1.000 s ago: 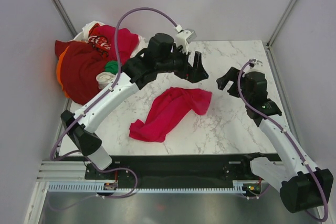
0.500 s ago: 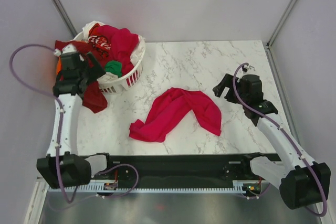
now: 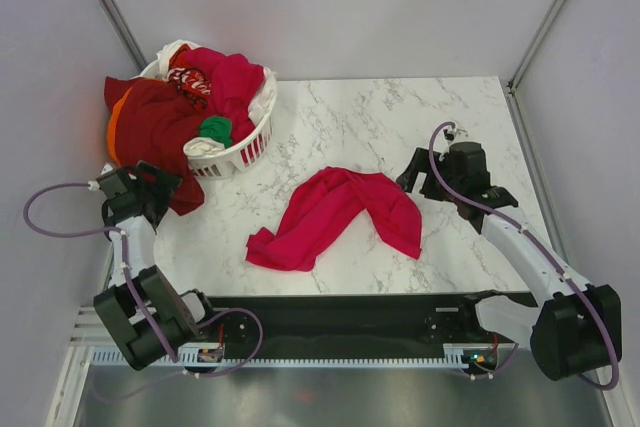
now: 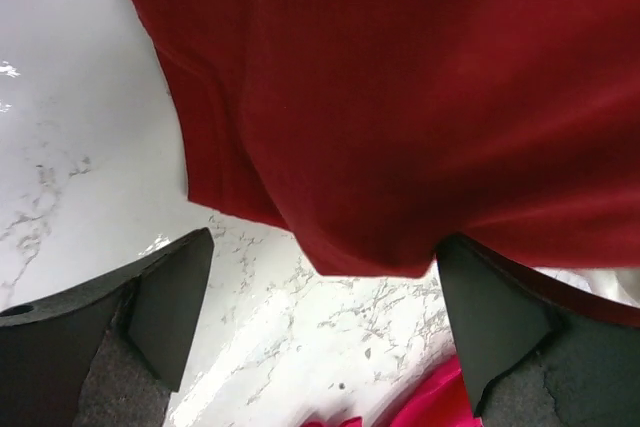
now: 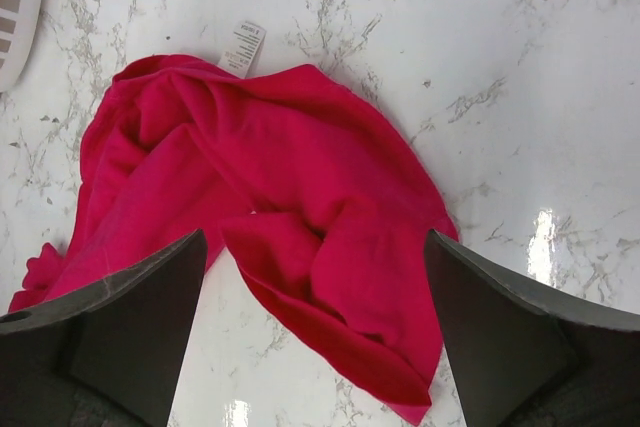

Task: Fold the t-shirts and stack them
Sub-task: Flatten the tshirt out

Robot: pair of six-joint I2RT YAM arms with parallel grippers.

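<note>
- Left gripper: we are finding its jaws spread wide and empty, at the table's 9 o'clock edge.
- Maroon t-shirt: hanging over the basket rim, at 10 o'clock.
- Crimson-pink t-shirt: lying crumpled at centre.
- Right gripper: we are finding it wide apart and empty, at that shirt's 3 o'clock.

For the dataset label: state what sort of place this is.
Likely a lab robot test cell, not a home: plain enclosing walls, a marble-pattern table, a laundry basket of t-shirts.
</note>
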